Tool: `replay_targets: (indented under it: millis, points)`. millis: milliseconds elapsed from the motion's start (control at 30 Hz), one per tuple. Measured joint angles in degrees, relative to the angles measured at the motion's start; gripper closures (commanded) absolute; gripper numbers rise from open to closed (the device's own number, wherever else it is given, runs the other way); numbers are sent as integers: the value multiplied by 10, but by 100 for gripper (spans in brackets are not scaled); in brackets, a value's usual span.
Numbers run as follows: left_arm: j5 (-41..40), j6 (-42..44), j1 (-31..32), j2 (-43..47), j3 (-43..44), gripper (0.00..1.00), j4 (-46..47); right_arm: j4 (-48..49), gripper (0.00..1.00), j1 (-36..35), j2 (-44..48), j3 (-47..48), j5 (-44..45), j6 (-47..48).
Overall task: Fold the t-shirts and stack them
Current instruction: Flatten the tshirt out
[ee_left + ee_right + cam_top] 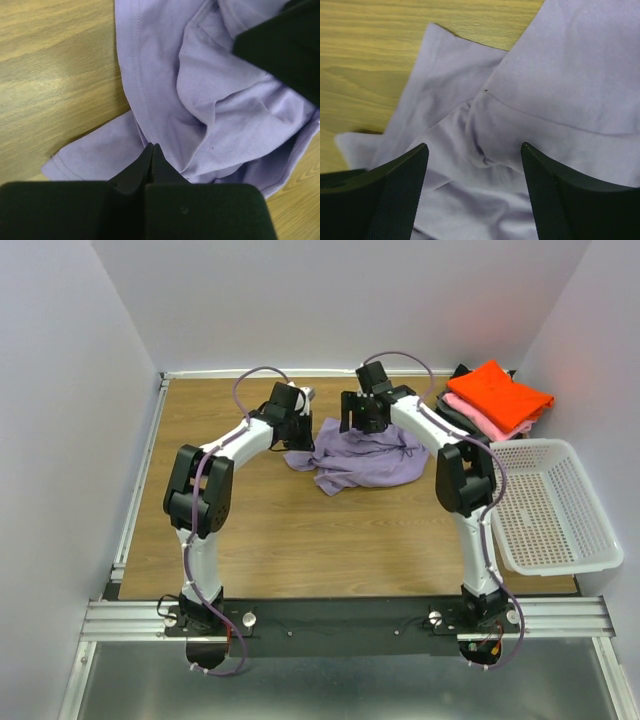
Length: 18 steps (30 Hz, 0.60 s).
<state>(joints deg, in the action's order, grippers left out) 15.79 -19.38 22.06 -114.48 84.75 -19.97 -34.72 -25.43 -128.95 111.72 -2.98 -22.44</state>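
The lavender-purple t-shirt [365, 460] lies crumpled on the wooden table at the back centre. My left gripper [297, 430] is at its left edge. In the left wrist view its jaws [152, 146] are shut, and a fold of the shirt [165, 75] runs into the tips. My right gripper [365, 425] hovers over the shirt's top part. In the right wrist view it [474, 145] is open, with wrinkled cloth [560, 85] between the fingers. A folded stack sits at the back right: the orange-red shirt [497, 392] on top, pink [480, 420] under it, dark grey [452, 412] at the bottom.
A white plastic mesh basket [555, 505] stands at the table's right edge, just in front of the stack. White walls close in the back and both sides. Bare wood [330, 540] lies in front of the shirt.
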Motion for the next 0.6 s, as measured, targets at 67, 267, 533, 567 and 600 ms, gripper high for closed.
replay_targets:
  millis: [67, 267, 533, 567, 600]
  points:
    - [1, -1, -3, 6, 0, 100, 0, -9, 31, -5, -20, 16, 16, 13]
    - [11, -12, -17, 25, -1, 100, 2, -36, 98, -16, -62, 35, 74, 39]
    - [28, -36, -83, 50, -6, 100, 7, -67, 98, -13, -63, 96, 109, 34]
    - [28, -37, -88, 51, -3, 100, 5, -71, 99, -11, -60, 111, 110, 30]
    - [28, -39, -99, 51, 7, 100, 1, -75, 99, -9, -57, 123, 109, 26]
